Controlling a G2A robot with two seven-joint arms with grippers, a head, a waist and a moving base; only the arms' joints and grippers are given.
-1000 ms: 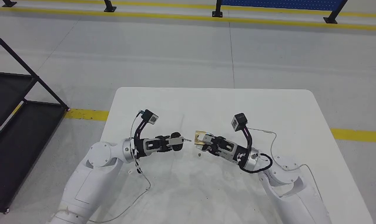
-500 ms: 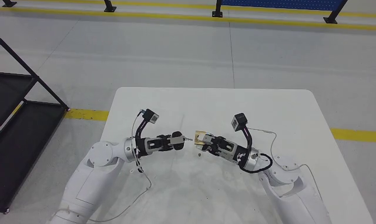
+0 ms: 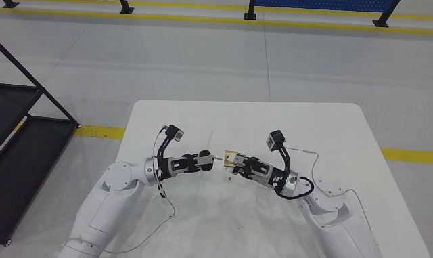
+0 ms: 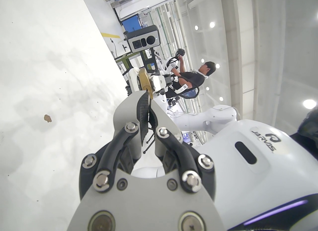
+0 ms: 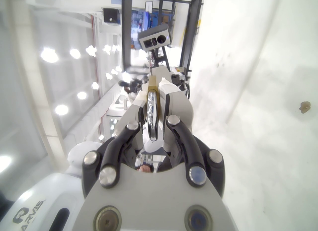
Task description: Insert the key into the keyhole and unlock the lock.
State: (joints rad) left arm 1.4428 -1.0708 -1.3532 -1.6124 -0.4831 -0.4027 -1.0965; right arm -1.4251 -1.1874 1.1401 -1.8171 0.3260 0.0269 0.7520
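Observation:
Above the middle of the white table point(image 3: 270, 122), my two grippers face each other. My right gripper point(image 3: 242, 164) is shut on a brass padlock point(image 3: 231, 157); in the right wrist view the padlock point(image 5: 151, 88) stands edge-on between the fingers point(image 5: 166, 93), its silver shackle toward the wrist. My left gripper point(image 3: 204, 160) is shut on a thin key point(image 3: 216, 160), whose tip nearly meets the lock. In the left wrist view the black pads point(image 4: 142, 108) press together and the padlock point(image 4: 144, 81) sits just past them. Whether key and lock touch I cannot tell.
A small brown speck point(image 3: 230, 177) lies on the table under the grippers. A thin cable point(image 3: 308, 152) runs over the table beside the right arm. A black shelf frame point(image 3: 27, 136) stands on the floor to the left.
My left gripper has crept a little toward the padlock with the key. The right arm has kept still.

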